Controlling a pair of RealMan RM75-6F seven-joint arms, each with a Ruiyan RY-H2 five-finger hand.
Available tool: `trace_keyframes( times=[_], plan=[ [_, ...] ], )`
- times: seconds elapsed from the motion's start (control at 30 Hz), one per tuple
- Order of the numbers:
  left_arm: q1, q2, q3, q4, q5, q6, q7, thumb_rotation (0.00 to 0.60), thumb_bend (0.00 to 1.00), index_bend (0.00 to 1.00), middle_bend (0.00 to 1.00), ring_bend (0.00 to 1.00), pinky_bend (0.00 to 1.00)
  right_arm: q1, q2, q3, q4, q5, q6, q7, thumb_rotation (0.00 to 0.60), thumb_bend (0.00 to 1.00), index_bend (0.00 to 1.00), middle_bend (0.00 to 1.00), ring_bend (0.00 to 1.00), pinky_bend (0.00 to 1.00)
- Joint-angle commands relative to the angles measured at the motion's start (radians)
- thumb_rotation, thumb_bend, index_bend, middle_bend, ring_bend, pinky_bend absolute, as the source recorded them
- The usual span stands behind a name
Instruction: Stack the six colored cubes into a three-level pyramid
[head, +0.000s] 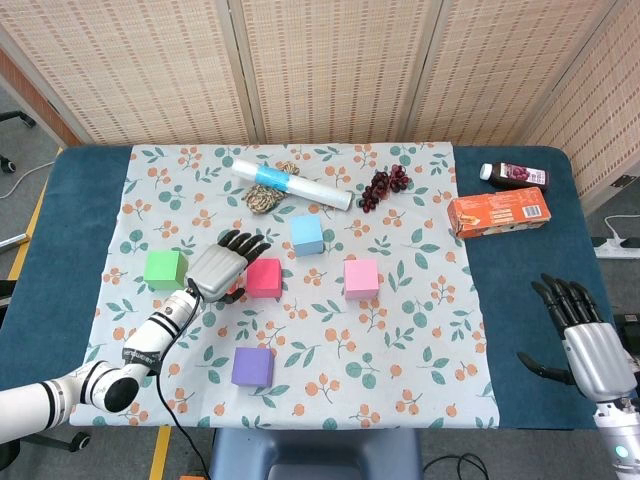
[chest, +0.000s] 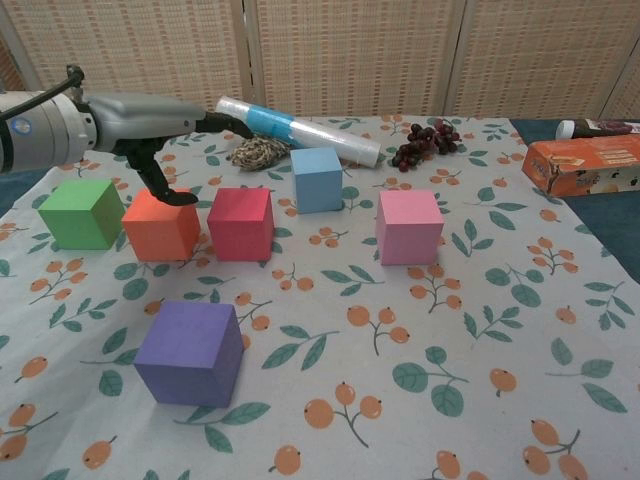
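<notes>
Six cubes sit on the floral cloth (head: 420, 360) that covers the middle of the desk (head: 530, 300), none stacked. The green cube (head: 164, 269), orange cube (chest: 160, 224) and red cube (head: 264, 277) form a row running left to right, long axis parallel to the desk's near edge, the orange and red just beside each other. The blue cube (head: 307, 234) lies behind the red one toward the far edge, the pink cube (head: 361, 278) to the right of the row, and the purple cube (head: 253, 366) alone toward the near edge. All rest flat, faces roughly square to the desk edges. The left hand (head: 218, 270) hovers over the orange cube (hiding it from the head view), fingers spread and holding nothing, thumb tip down at the cube's top. The right hand (head: 585, 340) hangs off the desk's right near corner, fingers apart and empty. A plastic roll (head: 292, 184) lies diagonally near the far edge.
</notes>
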Motion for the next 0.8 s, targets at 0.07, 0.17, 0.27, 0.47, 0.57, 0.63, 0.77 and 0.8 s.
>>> trace_keyframes(
  times=[0.07, 0.17, 0.27, 0.47, 0.57, 0.63, 0.77, 0.8],
  plan=[
    [0.01, 0.029, 0.036, -0.01, -0.061, 0.016, -0.002, 0.6, 0.35, 0.0, 0.0, 0.0, 0.05, 0.006, -0.006, 0.001, 0.009, 0.004, -0.007, 0.009, 0.528, 0.0, 0.0, 0.0, 0.0, 0.05],
    [0.022, 0.042, 0.055, -0.009, -0.068, 0.014, -0.027, 0.6, 0.35, 0.0, 0.0, 0.0, 0.06, 0.008, -0.011, -0.001, 0.015, 0.006, -0.012, 0.016, 0.528, 0.0, 0.0, 0.0, 0.0, 0.05],
    [0.025, 0.037, 0.074, 0.003, -0.07, 0.02, -0.028, 0.6, 0.35, 0.0, 0.0, 0.0, 0.06, 0.012, -0.015, -0.002, 0.019, 0.006, -0.018, 0.018, 0.528, 0.0, 0.0, 0.0, 0.0, 0.05],
    [0.01, 0.004, 0.087, 0.037, -0.113, 0.013, -0.026, 0.6, 0.35, 0.0, 0.0, 0.0, 0.06, 0.017, -0.016, -0.005, 0.021, 0.005, -0.027, 0.024, 0.528, 0.0, 0.0, 0.0, 0.0, 0.05],
    [0.0, -0.024, 0.092, 0.078, -0.146, 0.02, -0.015, 0.6, 0.35, 0.0, 0.01, 0.0, 0.07, 0.016, -0.009, -0.005, 0.018, 0.007, -0.023, 0.024, 0.527, 0.0, 0.0, 0.0, 0.0, 0.05],
    [-0.003, -0.031, 0.093, 0.089, -0.169, 0.02, -0.012, 0.6, 0.35, 0.0, 0.01, 0.0, 0.07, 0.016, 0.001, -0.002, 0.011, 0.009, -0.019, 0.022, 0.528, 0.0, 0.0, 0.0, 0.0, 0.05],
    [-0.002, -0.025, 0.096, 0.08, -0.19, 0.018, -0.03, 0.6, 0.35, 0.0, 0.03, 0.0, 0.07, 0.015, 0.036, 0.012, -0.012, 0.014, -0.001, -0.003, 0.528, 0.0, 0.0, 0.0, 0.0, 0.05],
    [0.0, -0.023, 0.098, 0.077, -0.19, 0.021, -0.032, 0.6, 0.35, 0.0, 0.03, 0.0, 0.07, 0.015, 0.043, 0.015, -0.019, 0.015, 0.0, -0.009, 0.528, 0.0, 0.0, 0.0, 0.0, 0.05]
  ],
)
